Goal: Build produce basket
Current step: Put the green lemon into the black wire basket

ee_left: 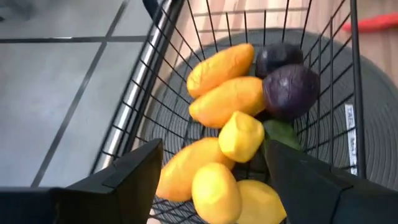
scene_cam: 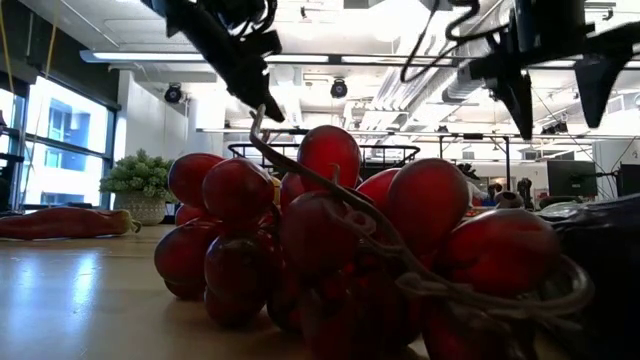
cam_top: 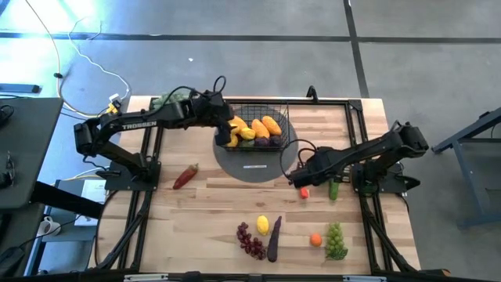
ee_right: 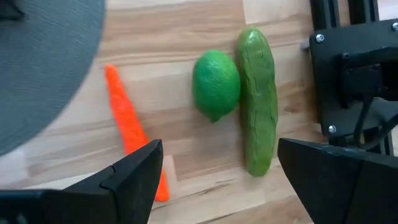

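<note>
Left claw (ee_left: 211, 180): we find it spread wide and empty above the basket (cam_top: 254, 129), over lemons (ee_left: 241, 137), mangoes (ee_left: 227, 99) and a dark purple fruit (ee_left: 291, 90) inside; we judge a drop-off step.

Right claw (ee_right: 217, 180): wide apart, holding nothing, hovering over the carrot (ee_right: 127, 124), lime (ee_right: 216, 85) and cucumber (ee_right: 257, 99) on the counter (cam_top: 211, 211) beside the grey disc (cam_top: 235, 166).

Loose stock: red pepper (cam_top: 185, 177), purple grapes (cam_top: 250, 240), eggplant (cam_top: 274, 239), green grapes (cam_top: 336, 240).

Next, we judge: descend, close on the lime.
</note>
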Available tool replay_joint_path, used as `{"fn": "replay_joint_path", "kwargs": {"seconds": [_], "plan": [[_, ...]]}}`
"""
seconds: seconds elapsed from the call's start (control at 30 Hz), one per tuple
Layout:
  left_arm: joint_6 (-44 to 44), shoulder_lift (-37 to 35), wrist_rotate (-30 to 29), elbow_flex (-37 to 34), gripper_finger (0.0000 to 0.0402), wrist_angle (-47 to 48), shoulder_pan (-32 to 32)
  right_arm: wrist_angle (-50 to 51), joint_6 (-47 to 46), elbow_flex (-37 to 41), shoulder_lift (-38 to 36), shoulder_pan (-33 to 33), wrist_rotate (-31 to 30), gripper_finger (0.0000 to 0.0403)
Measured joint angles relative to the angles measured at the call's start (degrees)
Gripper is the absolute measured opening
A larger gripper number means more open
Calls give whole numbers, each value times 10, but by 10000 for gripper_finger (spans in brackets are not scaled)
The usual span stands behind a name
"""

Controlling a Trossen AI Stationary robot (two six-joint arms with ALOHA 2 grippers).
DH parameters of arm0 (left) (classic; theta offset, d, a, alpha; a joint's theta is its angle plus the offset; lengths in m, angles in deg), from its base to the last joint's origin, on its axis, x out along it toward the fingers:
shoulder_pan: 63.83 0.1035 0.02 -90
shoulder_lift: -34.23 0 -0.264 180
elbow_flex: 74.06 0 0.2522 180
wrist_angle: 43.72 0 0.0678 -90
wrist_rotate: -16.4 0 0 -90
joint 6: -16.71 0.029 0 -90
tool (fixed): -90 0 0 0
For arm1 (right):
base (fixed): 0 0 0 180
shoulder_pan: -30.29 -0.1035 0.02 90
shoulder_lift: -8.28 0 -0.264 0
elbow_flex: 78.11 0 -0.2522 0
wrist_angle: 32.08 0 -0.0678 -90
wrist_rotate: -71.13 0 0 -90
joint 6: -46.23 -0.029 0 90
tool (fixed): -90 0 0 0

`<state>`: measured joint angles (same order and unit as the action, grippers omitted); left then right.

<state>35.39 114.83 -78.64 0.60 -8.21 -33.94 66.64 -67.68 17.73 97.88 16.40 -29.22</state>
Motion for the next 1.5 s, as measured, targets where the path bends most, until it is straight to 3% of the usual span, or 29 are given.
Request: {"fn": "replay_joint_path", "kwargs": {"seconds": [0.53, 0.87, 1.2, 1.5], "plan": [[3, 0, 27, 137, 273, 137, -3, -130, 156, 126, 0, 72, 17, 300], [-30, 0, 25, 158, 273, 154, -3, -203, 205, 194, 0, 117, 27, 299], [-26, 0, 28, 158, 273, 154, -3, -238, 255, 224, -1, 141, 49, 219], [-26, 0, 27, 158, 273, 154, -3, -249, 262, 222, 0, 143, 66, 192]]}}
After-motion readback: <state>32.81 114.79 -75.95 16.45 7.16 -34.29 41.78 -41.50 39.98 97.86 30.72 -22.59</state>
